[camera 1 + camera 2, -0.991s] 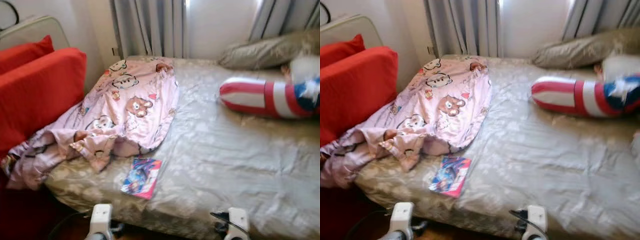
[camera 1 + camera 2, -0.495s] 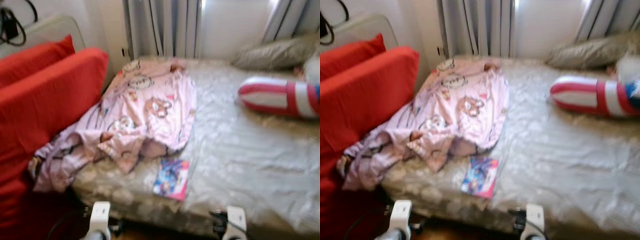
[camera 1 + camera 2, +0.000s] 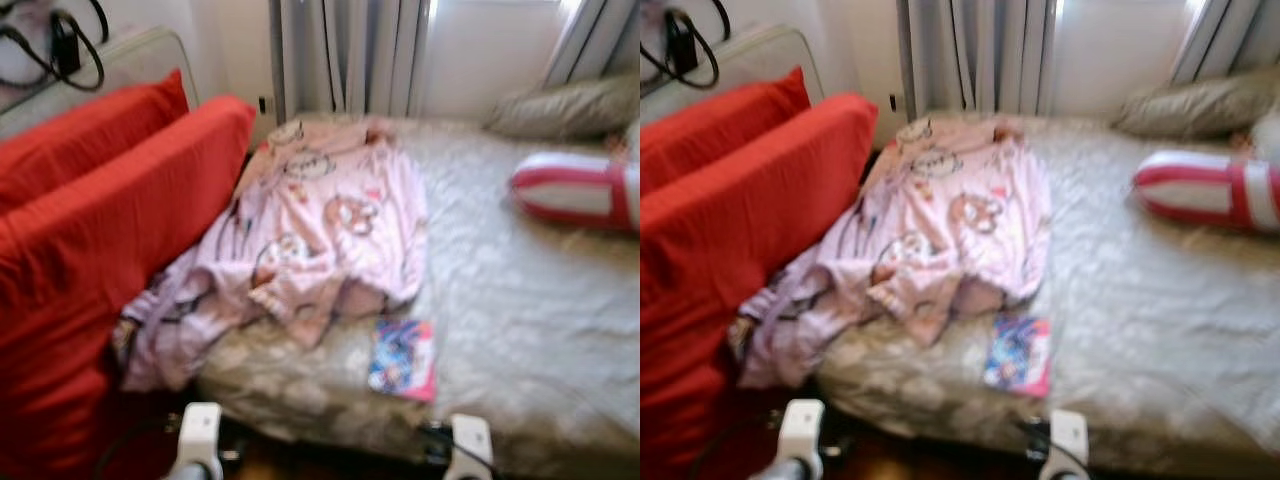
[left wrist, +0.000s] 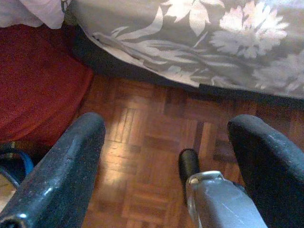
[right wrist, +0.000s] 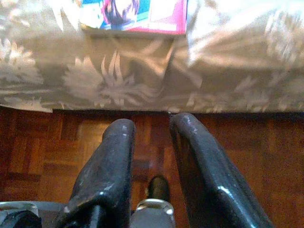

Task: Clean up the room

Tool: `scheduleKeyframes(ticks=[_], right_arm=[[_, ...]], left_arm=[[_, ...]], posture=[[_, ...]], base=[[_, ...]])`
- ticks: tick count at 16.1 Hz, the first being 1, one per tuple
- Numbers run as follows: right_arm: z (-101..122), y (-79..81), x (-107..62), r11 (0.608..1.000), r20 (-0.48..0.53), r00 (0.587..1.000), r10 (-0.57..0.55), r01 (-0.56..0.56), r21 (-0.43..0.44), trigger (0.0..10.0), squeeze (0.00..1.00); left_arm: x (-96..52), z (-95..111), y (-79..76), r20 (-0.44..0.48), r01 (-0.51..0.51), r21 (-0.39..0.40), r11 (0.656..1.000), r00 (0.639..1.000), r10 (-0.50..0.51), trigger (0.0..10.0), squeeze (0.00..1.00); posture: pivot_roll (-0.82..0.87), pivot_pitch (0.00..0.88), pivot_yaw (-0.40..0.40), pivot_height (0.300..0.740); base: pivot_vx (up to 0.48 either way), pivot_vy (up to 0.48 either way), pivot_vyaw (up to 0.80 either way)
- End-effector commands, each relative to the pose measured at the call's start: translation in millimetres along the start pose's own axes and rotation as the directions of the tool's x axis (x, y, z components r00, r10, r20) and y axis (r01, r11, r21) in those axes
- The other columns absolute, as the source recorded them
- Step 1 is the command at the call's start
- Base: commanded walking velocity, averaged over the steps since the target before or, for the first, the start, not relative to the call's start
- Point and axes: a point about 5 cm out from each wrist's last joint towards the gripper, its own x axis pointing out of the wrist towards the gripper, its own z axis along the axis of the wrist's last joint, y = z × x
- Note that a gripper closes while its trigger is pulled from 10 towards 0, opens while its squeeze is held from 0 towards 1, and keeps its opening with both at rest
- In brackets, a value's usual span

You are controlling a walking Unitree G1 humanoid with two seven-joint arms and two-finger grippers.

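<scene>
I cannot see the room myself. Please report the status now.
Left hand open, right hand nearly shut, both empty over floor. Pink blanket crumpled on bed, book near edge. Nothing blocking.

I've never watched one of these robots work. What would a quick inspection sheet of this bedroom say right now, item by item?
Surface: bed with a grey flowered cover, wrinkled.
Job's things: pink cartoon-print blanket bunched on the bed's left side, spilling off the edge; colourful book lying flat near the front edge.
Clutter: striped red-and-white cushion and grey pillow at the far right.
Claws: left claw open, held low above the wooden floor; right claw nearly closed, empty, pointing at the bed's edge below the book.
Cables: black cable looped at top left.
Surroundings: red cushions left of the bed; curtains behind.
</scene>
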Motion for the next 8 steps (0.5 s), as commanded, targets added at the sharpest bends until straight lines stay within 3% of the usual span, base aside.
scheduleKeyframes(ticks=[1, 8], right_arm=[[-1.2, -2.7, -0.8, 1.0, 0.0, 1.0, -0.008, 0.008, 0.0, 10.0, 0.0], [-1.3, -2.5, -0.8, 1.0, -0.001, 1.0, -0.007, 0.007, -0.001, 10.0, 0.0]], left_arm=[[-0.1, -1.6, -2.1, -0.006, 0.005, 0.008, 1.0, 1.0, -0.005, 10.0, 0.0], [0.0, -1.3, -3.0, -0.006, 0.02, -0.002, 1.0, 1.0, -0.02, 10.0, 0.0]], posture=[[-0.02, 0.0, 0.018, 0.74], [-0.02, 0.0, 0.017, 0.74]], base=[[0.0, 0.0, 0.0], [0.0, 0.0, 0.0]])
